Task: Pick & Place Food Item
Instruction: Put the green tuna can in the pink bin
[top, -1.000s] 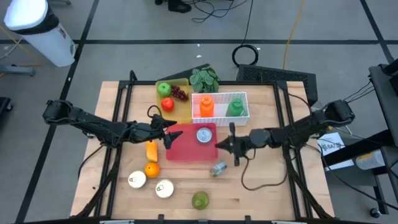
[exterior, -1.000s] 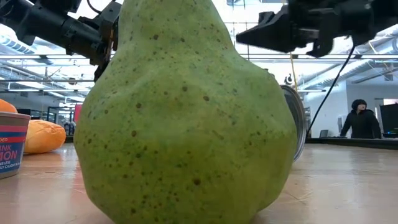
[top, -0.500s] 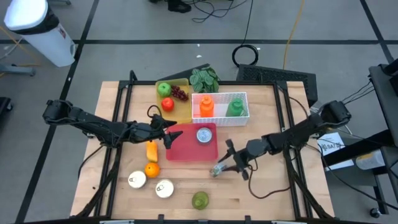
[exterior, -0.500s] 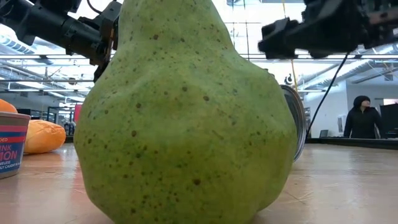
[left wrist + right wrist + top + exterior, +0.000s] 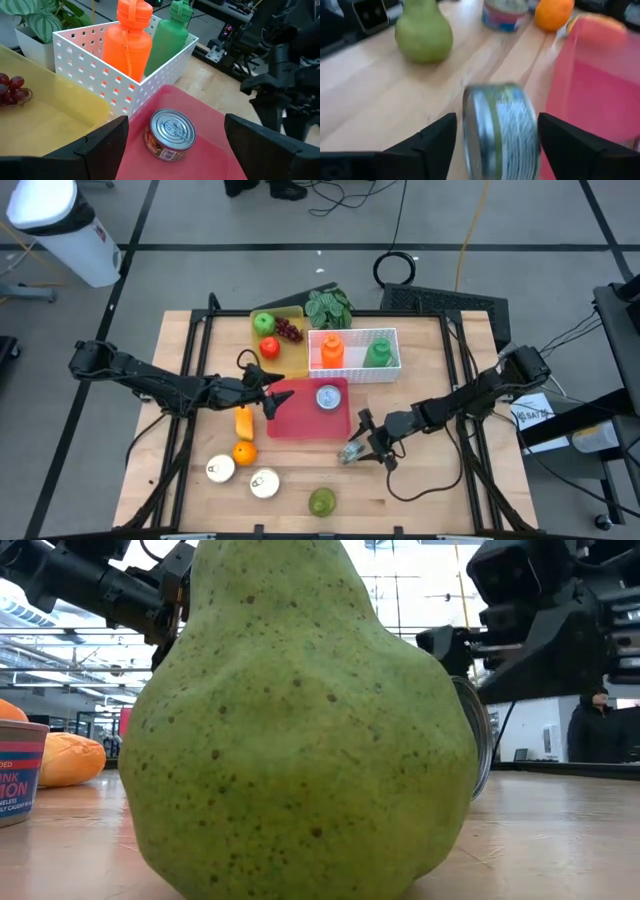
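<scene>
High view: the right gripper (image 5: 363,442) sits just off the red tray's (image 5: 300,418) corner, nearer than the left gripper (image 5: 268,392) to the tin can (image 5: 351,451) lying on its side on the wood

Right wrist view: fingers (image 5: 432,139) spread – the can (image 5: 500,131) lies between them, ungrasped, its axis running finger to finger

Left wrist view: fingers (image 5: 102,145) released, empty

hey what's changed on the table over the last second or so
The right arm's tool swung from beside the red tray down toward the front of the table, and its jaws opened around the silver can lying on its side. The can has not shifted. The left tool, open, and everything else stayed put.
</scene>
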